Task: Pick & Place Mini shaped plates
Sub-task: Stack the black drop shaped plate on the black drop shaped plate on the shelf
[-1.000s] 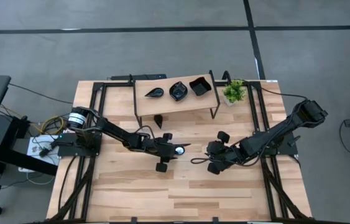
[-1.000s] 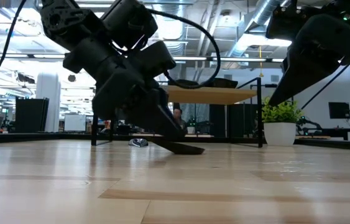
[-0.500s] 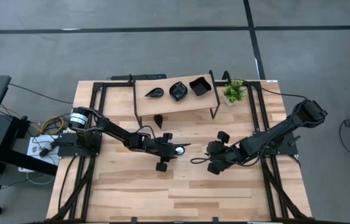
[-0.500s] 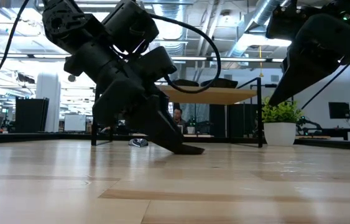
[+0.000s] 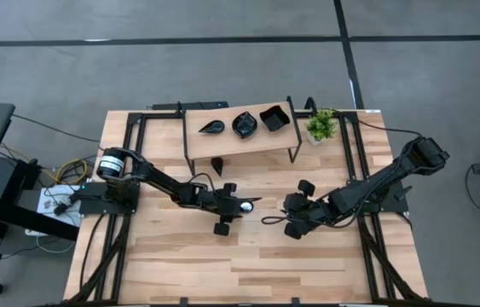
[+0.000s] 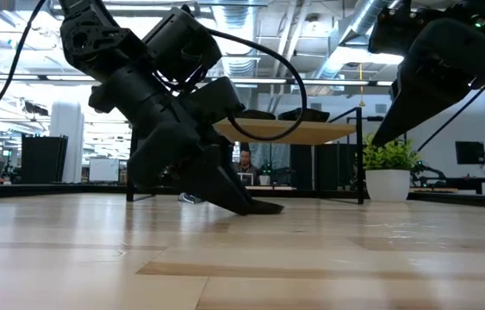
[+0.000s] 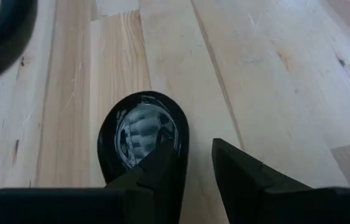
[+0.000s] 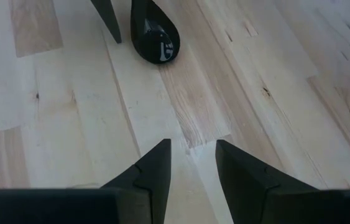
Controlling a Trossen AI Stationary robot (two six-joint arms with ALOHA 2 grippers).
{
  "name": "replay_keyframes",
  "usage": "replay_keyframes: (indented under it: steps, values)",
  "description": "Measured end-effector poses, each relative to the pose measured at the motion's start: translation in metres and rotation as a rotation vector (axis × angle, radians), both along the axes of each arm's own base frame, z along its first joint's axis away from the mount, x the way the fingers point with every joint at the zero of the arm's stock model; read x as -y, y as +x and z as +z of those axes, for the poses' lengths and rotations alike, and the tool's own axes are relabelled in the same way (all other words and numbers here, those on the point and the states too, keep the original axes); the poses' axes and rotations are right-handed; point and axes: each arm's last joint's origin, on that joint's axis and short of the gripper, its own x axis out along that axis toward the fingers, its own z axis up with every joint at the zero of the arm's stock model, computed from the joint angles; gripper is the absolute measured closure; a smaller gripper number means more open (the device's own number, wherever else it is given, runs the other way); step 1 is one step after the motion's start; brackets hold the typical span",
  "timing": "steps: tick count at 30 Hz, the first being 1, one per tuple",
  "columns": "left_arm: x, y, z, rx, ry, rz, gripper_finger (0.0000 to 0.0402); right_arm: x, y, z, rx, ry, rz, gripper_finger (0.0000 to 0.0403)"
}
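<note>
A glossy black teardrop dish (image 7: 142,134) lies flat on the table at its middle (image 5: 247,205). My left gripper (image 7: 192,144) comes in from the table's left and is open. One finger stands over the dish's hollow and the other over bare wood beside the rim. My right gripper (image 8: 192,142) is open and hovers over bare table right of the dish (image 8: 156,34). Three more black dishes (image 5: 244,124) rest on a small wooden shelf (image 5: 222,141). Another one (image 5: 217,164) lies on the table under its front edge. My left gripper straddles the rim (image 7: 184,138) at the dish's broad end, slanting down from the table's left. One finger (image 7: 162,163) is inside the hollow and the other outside. Wood shows between the rim and the outer finger. I cannot tell whether the inner finger touches the dish.
A small green potted plant (image 5: 320,125) stands at the shelf's right end. Black frame rails (image 5: 134,136) run along the table's left and right sides. Open wood lies toward the near edge (image 5: 248,264).
In the low view the left arm's wrist has sunk and tipped a little and its fingertips came down to the dish. The dish has not moved.
</note>
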Motion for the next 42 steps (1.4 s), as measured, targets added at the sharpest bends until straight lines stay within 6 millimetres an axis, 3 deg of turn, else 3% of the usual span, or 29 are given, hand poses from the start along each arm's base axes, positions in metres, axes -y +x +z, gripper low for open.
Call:
replay_keyframes:
  steps: [23,35,42]
  values:
    - [0.0001,0.0003,0.0006,0.005,-0.001,0.0,0.0292,0.0,0.0,0.0,0.0,0.0,0.001,0.0281]
    - [0.0002,0.0004,0.0008,0.008,-0.001,0.0,0.0369,0.0,-0.0001,0.0,-0.001,0.0,0.001,0.0281]
    - [0.0014,0.0006,0.0015,0.016,0.001,-0.003,0.0388,0.0,-0.0001,0.0,-0.001,0.0,0.001,0.0281]
